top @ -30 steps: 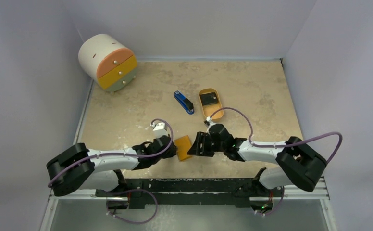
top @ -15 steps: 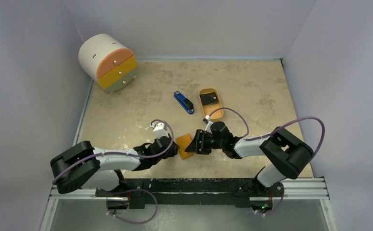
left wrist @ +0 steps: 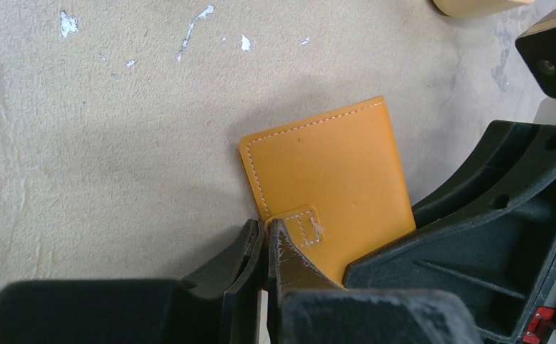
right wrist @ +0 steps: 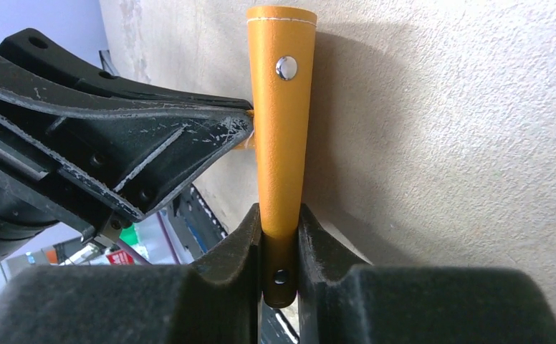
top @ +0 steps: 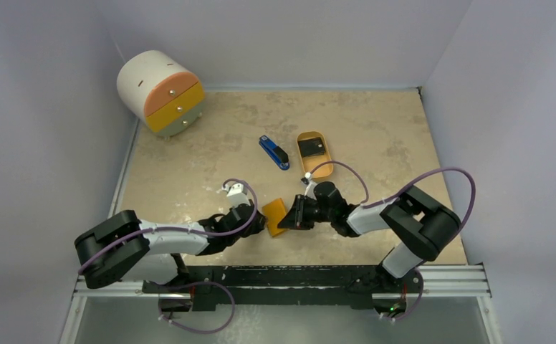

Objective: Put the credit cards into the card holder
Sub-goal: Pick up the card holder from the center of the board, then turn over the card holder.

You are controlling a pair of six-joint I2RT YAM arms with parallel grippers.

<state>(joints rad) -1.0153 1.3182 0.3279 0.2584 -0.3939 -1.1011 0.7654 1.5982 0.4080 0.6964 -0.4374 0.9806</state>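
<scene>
The card holder [top: 274,215] is held tilted near the front of the table [top: 375,122], between the two arms. It is clamped edge-on by the right gripper [right wrist: 281,218], whose fingers are narrowed onto its lower end, with the snap button left showing. Its strap tab is pinched by the left gripper [left wrist: 266,231], fingers nearly closed. The credit cards [top: 311,148] are seen in the oval tray [top: 307,133].

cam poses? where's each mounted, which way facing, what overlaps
Top external: above, behind the robot, looking down on the table; left arm and right arm show.
Left wrist: on left arm, looking down past the left claw at the card holder.
Right wrist: on right arm, looking along the right claw clamping it edge-on.
Shared: card holder in all three; each wrist view catches the opposite claw.
</scene>
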